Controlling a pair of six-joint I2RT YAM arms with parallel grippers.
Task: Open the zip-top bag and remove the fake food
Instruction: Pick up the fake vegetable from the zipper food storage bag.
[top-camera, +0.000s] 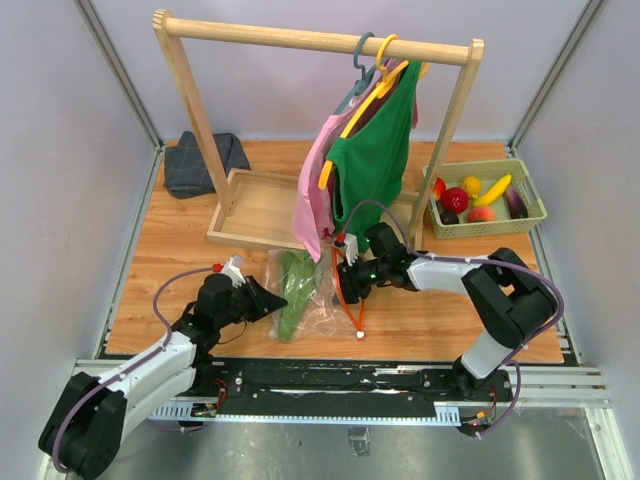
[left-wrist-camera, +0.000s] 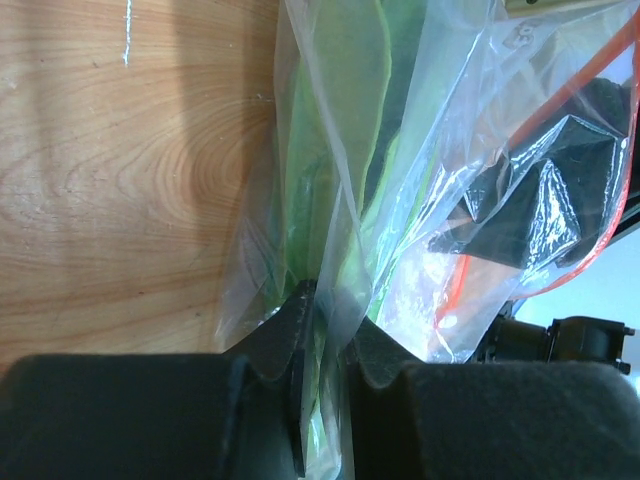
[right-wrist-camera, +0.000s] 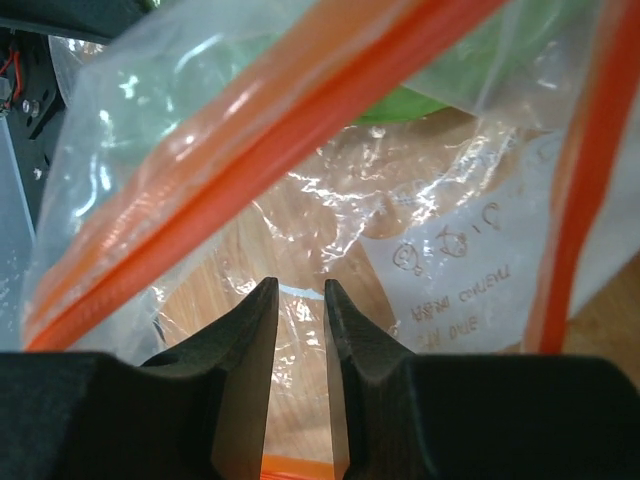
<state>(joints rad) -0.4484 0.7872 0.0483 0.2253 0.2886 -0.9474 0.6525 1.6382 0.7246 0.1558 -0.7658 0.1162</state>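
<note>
The counter (top-camera: 180, 250) is light wood-grain board, walled in by pale lilac panels, with a metal rail along the near edge. At the back stands a wooden clothes rack (top-camera: 310, 40) carrying a green garment (top-camera: 375, 160) and a pink garment (top-camera: 315, 190) on hangers. A shallow wooden tray (top-camera: 255, 205) sits under the rack, and a dark folded cloth (top-camera: 203, 160) lies at the far left. At the far right a green basket (top-camera: 490, 231) holds fake food (top-camera: 455, 198): a red round piece, a yellow banana, a purple eggplant and others.

The zip-top bag (top-camera: 325, 300) lies near the front centre, between the two arms, with a long green leafy piece (top-camera: 295, 295) inside it. The left tool (top-camera: 272, 298) meets the bag's left side; its fingers (left-wrist-camera: 285, 330) are closed on the clear film, green showing through the pinch. The right tool (top-camera: 347, 280) is at the bag's right edge, by the orange zip strip (right-wrist-camera: 300, 110). Its fingers (right-wrist-camera: 250, 330) are drawn close, leaving a narrow slit with a bit of orange strip showing low beyond it. The white slider (top-camera: 360, 335) rests on the counter just in front of that tool.
</note>
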